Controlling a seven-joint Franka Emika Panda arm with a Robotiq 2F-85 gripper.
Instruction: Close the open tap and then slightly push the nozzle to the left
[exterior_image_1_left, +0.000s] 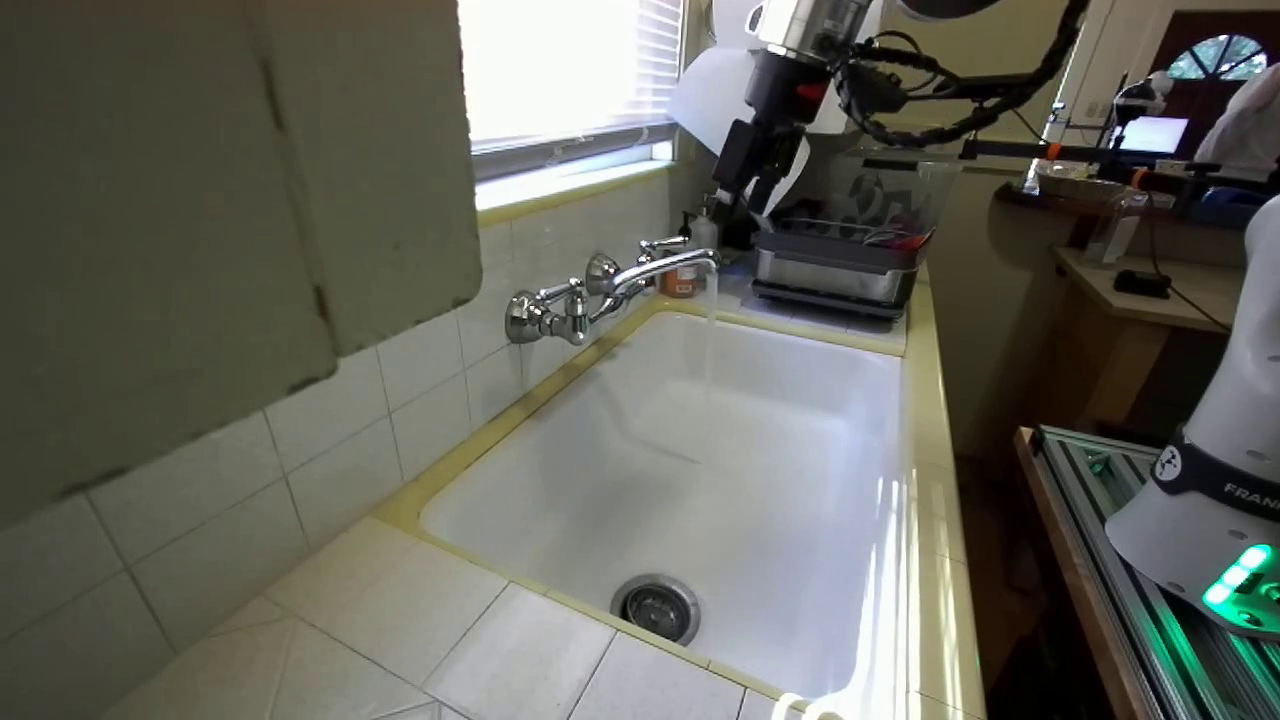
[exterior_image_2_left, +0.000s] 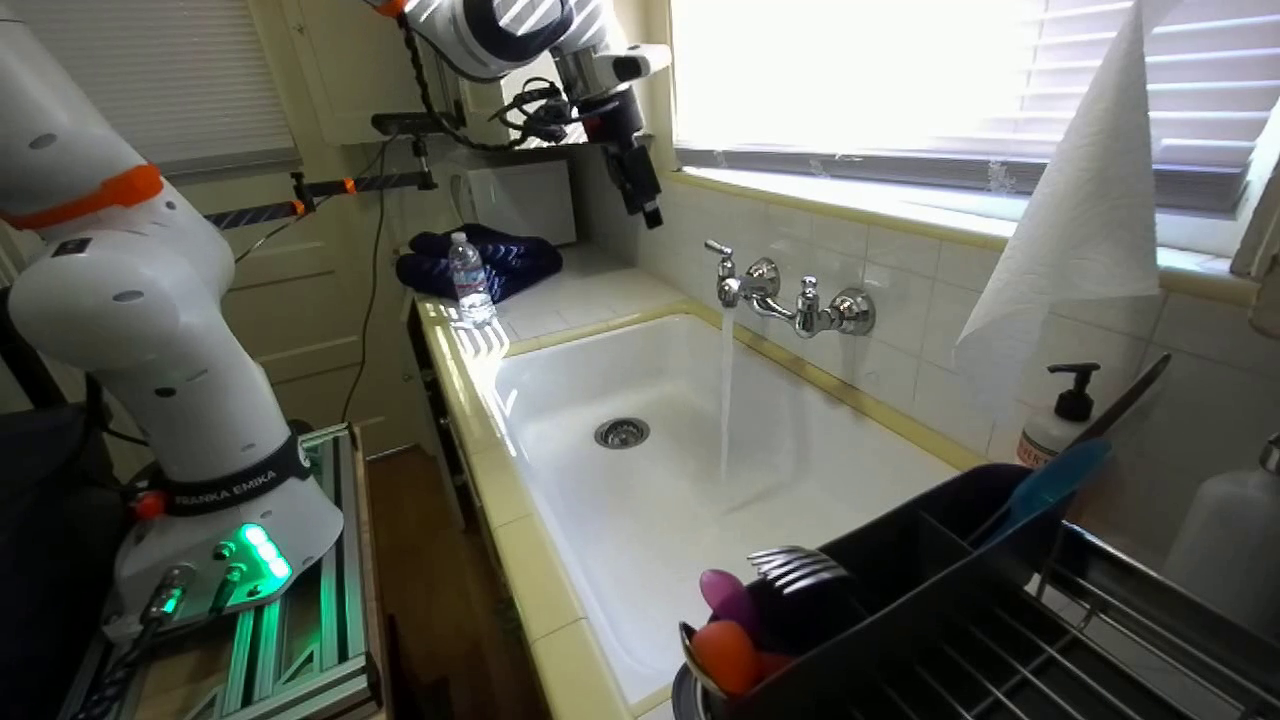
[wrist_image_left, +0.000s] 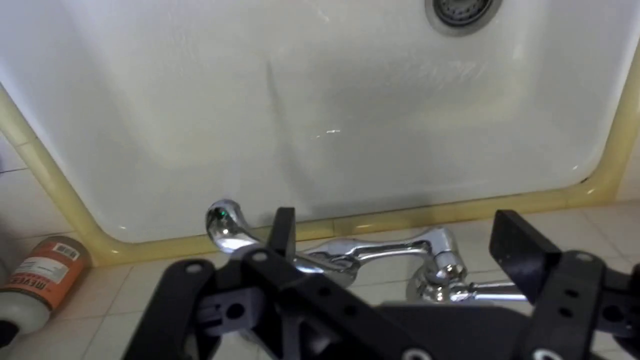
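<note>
Clearly below the spread gripper (wrist_image_left: 395, 230), the chrome tap (wrist_image_left: 370, 250).

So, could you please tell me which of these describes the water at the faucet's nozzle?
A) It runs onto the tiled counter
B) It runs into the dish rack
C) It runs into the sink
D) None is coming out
C: in both exterior views a stream of water falls from the tip of the nozzle into the white sink.
</note>
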